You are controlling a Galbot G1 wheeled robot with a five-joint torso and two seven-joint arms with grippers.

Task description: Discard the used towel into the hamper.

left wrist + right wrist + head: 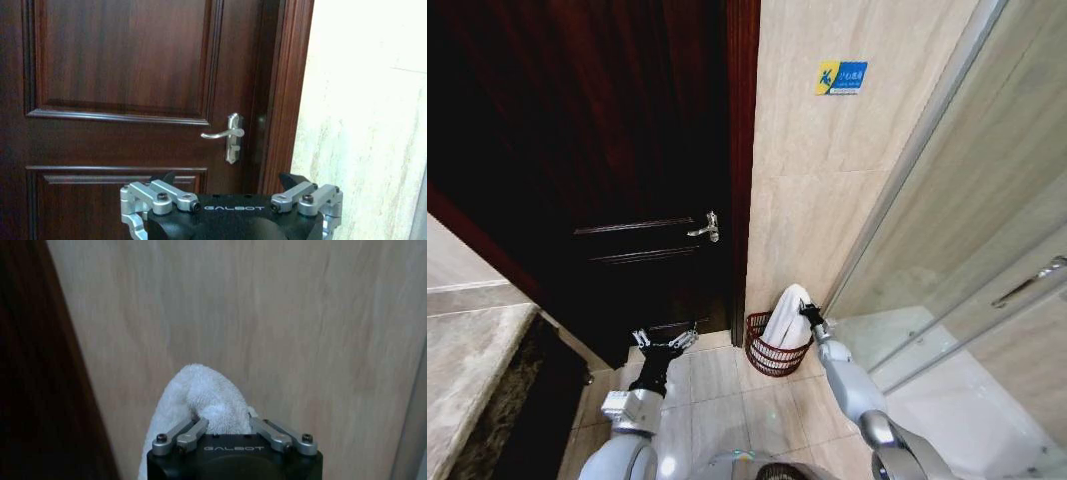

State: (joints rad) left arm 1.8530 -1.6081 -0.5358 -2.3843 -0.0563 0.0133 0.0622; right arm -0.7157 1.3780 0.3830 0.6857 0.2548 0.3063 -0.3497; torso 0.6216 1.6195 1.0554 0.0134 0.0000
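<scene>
Towel (788, 318), white and loosely bunched, stands half inside the hamper (776, 358) at lower centre of the head view, its rounded top rising well above the rim. The right gripper (810, 317) sits against the towel's upper right flank, and in the right wrist view its fingers (189, 432) angle inward with the terry cloth (200, 400) bulging up between them, so I judge the jaws clamped on the towel. The left gripper (665, 340) hangs lower left of centre before the dark wooden door (607, 150), jaws spread wide and holding nothing. Terry like this looks soft, light and floppy; it should sag and fold wherever it is unsupported, so a pinch on a thick fold near the top seems the surest hold, and it will likely slump once freed. The hamper is an openwork red-brown basket, probably light enough to tip if nudged. It stands on pale floor tiles (717, 385) against a beige tiled wall (827, 180), just beside the door frame, with a glass shower screen (987, 250) at right
</scene>
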